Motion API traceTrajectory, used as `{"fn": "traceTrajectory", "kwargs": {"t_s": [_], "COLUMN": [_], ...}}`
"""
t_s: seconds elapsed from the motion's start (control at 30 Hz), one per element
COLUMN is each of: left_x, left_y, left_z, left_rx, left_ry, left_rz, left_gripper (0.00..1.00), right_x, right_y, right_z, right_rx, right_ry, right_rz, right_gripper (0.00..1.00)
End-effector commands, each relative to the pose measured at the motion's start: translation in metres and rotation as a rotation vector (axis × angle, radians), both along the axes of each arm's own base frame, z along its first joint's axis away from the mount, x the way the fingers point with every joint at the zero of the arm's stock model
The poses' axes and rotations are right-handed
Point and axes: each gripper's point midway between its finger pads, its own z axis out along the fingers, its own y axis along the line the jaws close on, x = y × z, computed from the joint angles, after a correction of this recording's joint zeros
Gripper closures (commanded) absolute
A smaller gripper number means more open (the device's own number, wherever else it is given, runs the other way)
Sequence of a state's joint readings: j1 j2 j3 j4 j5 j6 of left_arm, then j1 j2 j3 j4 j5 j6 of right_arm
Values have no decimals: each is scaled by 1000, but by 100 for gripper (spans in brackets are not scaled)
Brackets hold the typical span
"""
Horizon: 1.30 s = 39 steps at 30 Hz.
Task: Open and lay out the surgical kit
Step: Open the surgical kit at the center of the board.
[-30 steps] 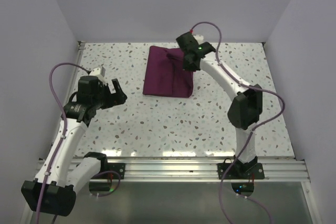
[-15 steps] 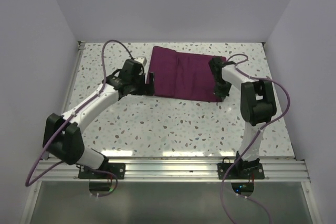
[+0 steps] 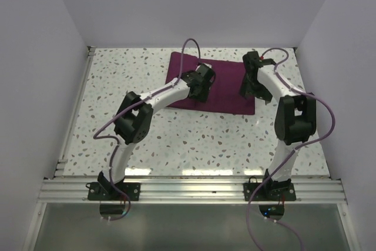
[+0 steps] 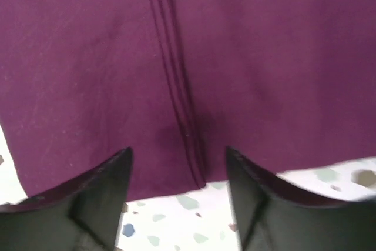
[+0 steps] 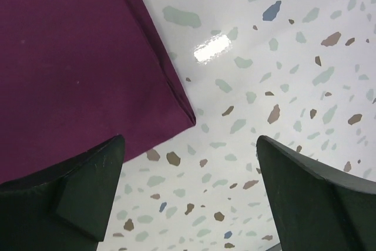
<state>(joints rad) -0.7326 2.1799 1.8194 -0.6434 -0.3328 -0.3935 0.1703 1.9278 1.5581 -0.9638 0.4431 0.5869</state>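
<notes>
**Wrap partly unfolded, kit not yet laid out**

From above, you had the cloth wrap [image 3: 226, 89] at the far middle of the worktop [image 3: 176, 139]. It lay as a wide rectangle, its long axis running left to right with the right end slightly nearer the arm bases. No tray or instruments showed, so most of the job looked undone. The left end effector [image 3: 198, 85] hung over the wrap's middle, the right end effector [image 3: 249, 85] over its right edge.

Your left wrist view showed fingers [image 4: 97, 195] apart astride the loose edge of a folded-over layer [image 4: 176, 98] at the wrap's near edge, gripping nothing.

Your right wrist view showed jaws wide apart above a corner [image 5: 188, 116] of the wrap, empty.
</notes>
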Motion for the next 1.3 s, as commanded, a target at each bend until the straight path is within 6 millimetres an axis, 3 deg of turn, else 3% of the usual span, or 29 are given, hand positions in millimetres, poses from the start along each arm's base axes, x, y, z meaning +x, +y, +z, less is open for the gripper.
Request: {"fn": "traceTrajectory", "kwargs": {"t_s": [0.0,0.17,0.33,0.43,0.47,0.53,0.63,0.67,0.73,0.77,0.83,0.87,0.9,0.93,0.97,1.0,1.03,1.07,1.1,1.17,1.2,1.27], "left_x": [6,-2,-2,1,1,9,27,38,48,60,63,66,59,55,52,38,31,24,9,-7,-22,-35], "left_y": [29,36,25,17,16,14,28,45,73,111,153,192,212,231,263,278,291,310,318,330,333,332], "left_z": [-6,-22,-24,-18,-15,7,46,70,91,114,115,127,110,113,105,80,73,58,33,5,-13,-31], "left_rx": [144,175,150,120,117,102,80,48,8,-26,-41,-58,-42,-42,-32,-19,-37,-59,-56,-62,-46,-35], "left_ry": [7,41,59,54,50,15,-50,-84,-109,-138,-127,-144,-114,-121,-108,-50,-35,6,69,150,204,264], "left_rz": [69,59,5,-23,-25,-9,51,93,162,238,317,388,420,454,519,550,589,632,653,702,718,726], "left_gripper": [37,42,46,63,81,96,100,100,100,100,100,100,100,100,99,96,88,58,37,10,4,1], "right_x": [-5,-1,8,13,16,20,30,36,45,54,65,76,82,88,99,104,108,117,121,129,131,138], "right_y": [4,5,7,10,10,13,15,16,17,19,22,27,30,34,38,41,43,45,48,53,56,58], "right_z": [41,43,43,43,46,45,48,55,54,64,63,74,74,76,78,77,77,74,73,66,64,63], "right_rx": [44,56,67,72,76,87,90,91,88,95,102,123,132,145,159,172,183,191,206,220,232,237], "right_ry": [-76,-67,-68,-69,-80,-82,-91,-107,-105,-136,-140,-176,-183,-196,-214,-218,-223,-229,-234,-236,-231,-245], "right_rz": [15,12,-1,-6,-8,-6,-3,2,16,27,51,63,75,83,89,94,97,100,103,112,126,132], "right_gripper": [2,2,3,4,5,6,7,8,8,8,8,8,8,7,7,7,7,7,7,7,7,7]}}
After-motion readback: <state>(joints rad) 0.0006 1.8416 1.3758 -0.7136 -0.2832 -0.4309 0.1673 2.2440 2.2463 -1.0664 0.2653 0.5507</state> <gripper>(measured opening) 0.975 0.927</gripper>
